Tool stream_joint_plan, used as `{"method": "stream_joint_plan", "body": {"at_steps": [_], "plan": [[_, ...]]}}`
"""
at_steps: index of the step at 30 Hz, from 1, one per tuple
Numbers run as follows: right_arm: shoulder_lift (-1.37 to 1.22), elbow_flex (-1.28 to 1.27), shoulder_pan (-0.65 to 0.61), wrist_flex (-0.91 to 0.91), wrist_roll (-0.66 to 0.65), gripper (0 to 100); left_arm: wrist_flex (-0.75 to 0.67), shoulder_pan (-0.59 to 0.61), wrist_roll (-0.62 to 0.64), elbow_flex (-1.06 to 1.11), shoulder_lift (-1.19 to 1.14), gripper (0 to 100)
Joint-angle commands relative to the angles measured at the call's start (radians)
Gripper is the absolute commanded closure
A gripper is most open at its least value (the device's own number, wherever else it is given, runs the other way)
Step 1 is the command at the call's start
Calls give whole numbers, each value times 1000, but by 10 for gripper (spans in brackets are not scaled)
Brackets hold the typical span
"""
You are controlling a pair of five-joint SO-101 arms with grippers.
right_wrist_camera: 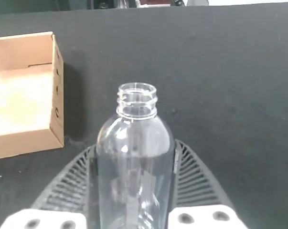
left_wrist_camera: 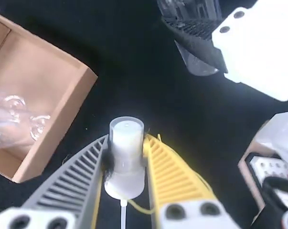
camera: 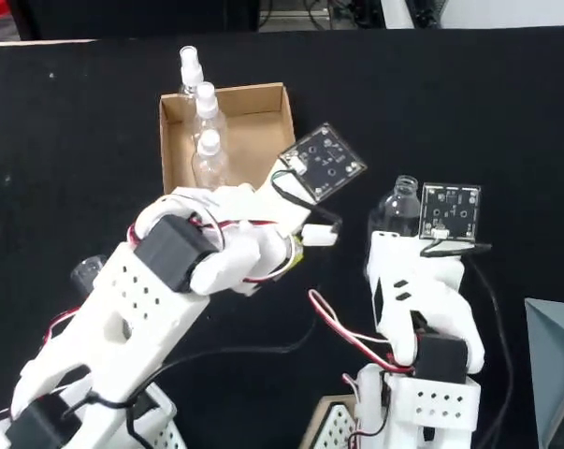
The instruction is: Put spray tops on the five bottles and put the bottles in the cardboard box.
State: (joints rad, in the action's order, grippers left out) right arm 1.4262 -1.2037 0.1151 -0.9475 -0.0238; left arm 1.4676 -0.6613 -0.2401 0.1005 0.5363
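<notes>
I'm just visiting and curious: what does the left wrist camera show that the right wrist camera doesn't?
Left wrist view alone: the left gripper clamped on a white spray top, and clear bottles standing in the cardboard box. Right wrist view alone: the open, topless neck of the clear bottle held in the right gripper. Both: the box and the black table.

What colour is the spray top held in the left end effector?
The spray top is white, clearest in the left wrist view.

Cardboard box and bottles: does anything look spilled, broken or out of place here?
Nothing stands out. Capped bottles sit in the cardboard box, the right gripper holds an uncapped bottle upright, and the left gripper holds a spray top.
</notes>
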Motion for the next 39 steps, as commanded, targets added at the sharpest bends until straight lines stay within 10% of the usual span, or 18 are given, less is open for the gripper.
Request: {"method": "stream_joint_plan", "body": {"at_steps": [1, 39], "plan": [[25, 4, -26, 28, -8, 949, -21, 41, 58, -13, 69, 970], [25, -12, -180, 28, -15, 949, -476, 209, 516, 378, 535, 971]]}}
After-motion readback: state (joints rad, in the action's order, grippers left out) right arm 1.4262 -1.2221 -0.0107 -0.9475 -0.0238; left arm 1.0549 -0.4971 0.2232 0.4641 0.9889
